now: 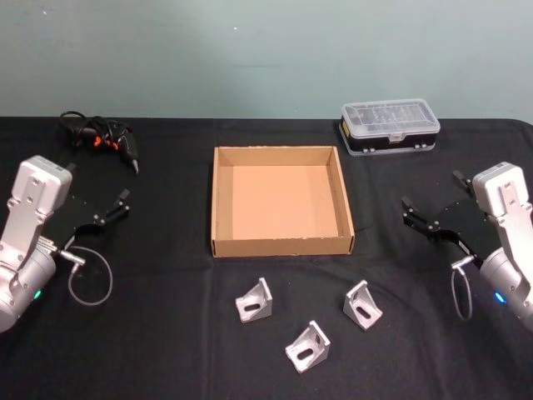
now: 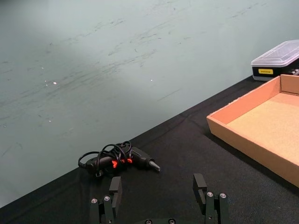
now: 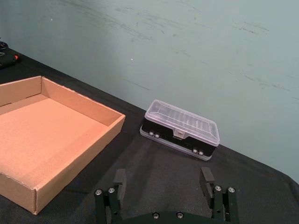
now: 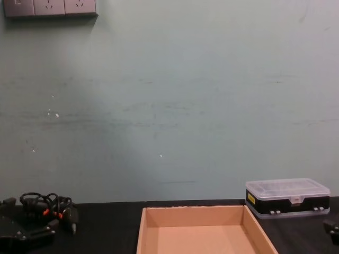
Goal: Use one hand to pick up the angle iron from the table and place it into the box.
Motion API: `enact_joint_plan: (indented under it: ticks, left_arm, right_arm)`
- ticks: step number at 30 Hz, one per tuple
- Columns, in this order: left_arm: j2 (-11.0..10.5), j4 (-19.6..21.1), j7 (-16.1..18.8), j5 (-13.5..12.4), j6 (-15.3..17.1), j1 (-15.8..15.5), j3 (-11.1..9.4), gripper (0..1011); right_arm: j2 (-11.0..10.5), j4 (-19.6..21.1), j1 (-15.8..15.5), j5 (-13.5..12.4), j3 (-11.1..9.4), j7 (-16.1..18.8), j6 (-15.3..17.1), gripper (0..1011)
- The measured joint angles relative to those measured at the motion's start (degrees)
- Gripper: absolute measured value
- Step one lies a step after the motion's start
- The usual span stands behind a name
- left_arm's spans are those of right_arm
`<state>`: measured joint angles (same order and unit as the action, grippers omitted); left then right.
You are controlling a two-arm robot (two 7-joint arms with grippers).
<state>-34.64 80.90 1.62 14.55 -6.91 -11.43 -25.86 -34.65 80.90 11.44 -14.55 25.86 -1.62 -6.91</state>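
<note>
Three silver angle irons lie on the black table (image 1: 166, 333) in front of the box: one at the left (image 1: 255, 301), one nearest me (image 1: 308, 347), one at the right (image 1: 363, 305). The tan cardboard box (image 1: 283, 245) sits mid-table with nothing inside; its walls also show from the wrists (image 2: 252, 147) (image 3: 79, 105) and the chest (image 4: 193, 209). My left gripper (image 1: 98, 190) (image 2: 157, 184) hovers open at the table's left, well clear of the irons. At the right side, my right gripper (image 1: 433, 193) (image 3: 162, 177) is open too, holding nothing.
A clear-lidded plastic case (image 1: 389, 127) (image 3: 181, 128) (image 4: 287, 197) stands behind the box to the right. A black tool with a coiled cable (image 1: 104, 137) (image 2: 119, 160) (image 4: 50, 206) lies at the far left. Bare table surrounds the irons.
</note>
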Motion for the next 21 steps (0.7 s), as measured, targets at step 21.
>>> enact_joint_plan:
  ticks: [21]
  left_arm:
    - [0.0, 0.0, 0.0, 0.0, 0.0, 0.0, 0.0, 1000]
  right_arm:
    - [0.0, 0.0, 0.0, 0.0, 0.0, 0.0, 0.0, 1003]
